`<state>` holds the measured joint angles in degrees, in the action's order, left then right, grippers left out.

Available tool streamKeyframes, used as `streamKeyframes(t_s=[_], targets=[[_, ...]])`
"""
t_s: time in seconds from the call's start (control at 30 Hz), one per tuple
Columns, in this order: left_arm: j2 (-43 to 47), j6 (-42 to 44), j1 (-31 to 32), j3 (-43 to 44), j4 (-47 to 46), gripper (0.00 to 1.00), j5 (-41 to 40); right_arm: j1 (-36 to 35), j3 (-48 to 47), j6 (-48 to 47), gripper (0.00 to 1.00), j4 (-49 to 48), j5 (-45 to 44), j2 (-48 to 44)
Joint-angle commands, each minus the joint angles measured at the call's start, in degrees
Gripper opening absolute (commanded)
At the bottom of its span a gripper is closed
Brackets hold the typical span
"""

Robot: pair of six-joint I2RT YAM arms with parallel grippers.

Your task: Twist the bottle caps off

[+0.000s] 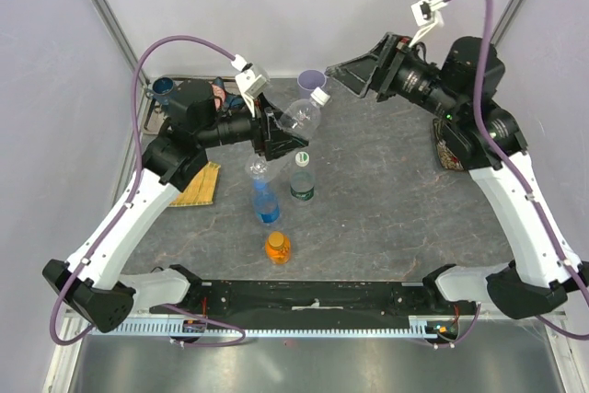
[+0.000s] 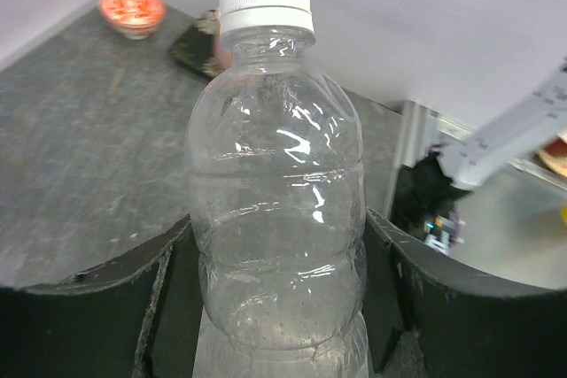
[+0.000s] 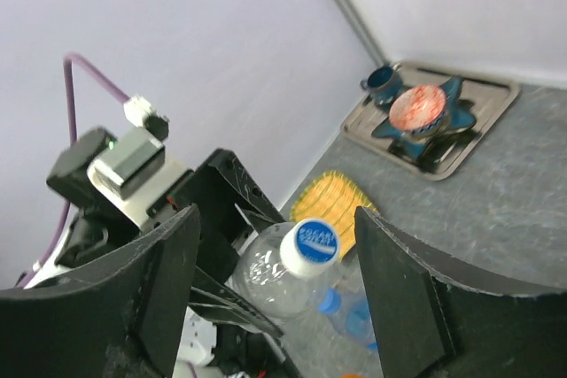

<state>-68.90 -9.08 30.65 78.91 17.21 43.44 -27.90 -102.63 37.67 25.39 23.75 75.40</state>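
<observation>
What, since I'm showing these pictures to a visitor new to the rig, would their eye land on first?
The clear bottle, tilted in mid-air over the back of the table, is clamped in the left tool, with the right tool open close to its white cap but not gripping it. Nearer the arms stand a blue-label bottle, a green-label bottle and a short orange bottle.

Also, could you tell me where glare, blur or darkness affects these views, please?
Left wrist: the clear bottle is sharp, with white glints on its ribs; the red bowl behind is soft. Right wrist: the near fingers are dark and featureless, while the white cap reads clearly. Top external: even light, faint shadows only.
</observation>
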Motion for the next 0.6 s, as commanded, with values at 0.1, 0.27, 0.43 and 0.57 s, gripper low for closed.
streamKeyframes(t_s=[0.1, 0.27, 0.43, 0.57], targets=[[3.69, 8.18, 6.78, -3.24, -6.93, 0.39, -25.58, -0.49, -0.29, 3.72, 0.76, -0.07, -11.61, -1.31], [4.21, 13.03, 12.23, -4.47, -8.77, 0.36, -35.61, -2.77, -1.25, 3.55, 0.75, 2.29, -13.64, 0.71], [5.10, 14.18, 13.64, -6.23, -11.24, 0.34, -38.96, -4.70, -1.78, 3.11, 0.74, 3.53, -14.08, 2.91], [5.18, 14.44, 13.82, -6.32, -11.32, 0.34, -39.13, -5.76, -1.61, 2.58, 0.72, 3.53, -14.17, 3.70]])
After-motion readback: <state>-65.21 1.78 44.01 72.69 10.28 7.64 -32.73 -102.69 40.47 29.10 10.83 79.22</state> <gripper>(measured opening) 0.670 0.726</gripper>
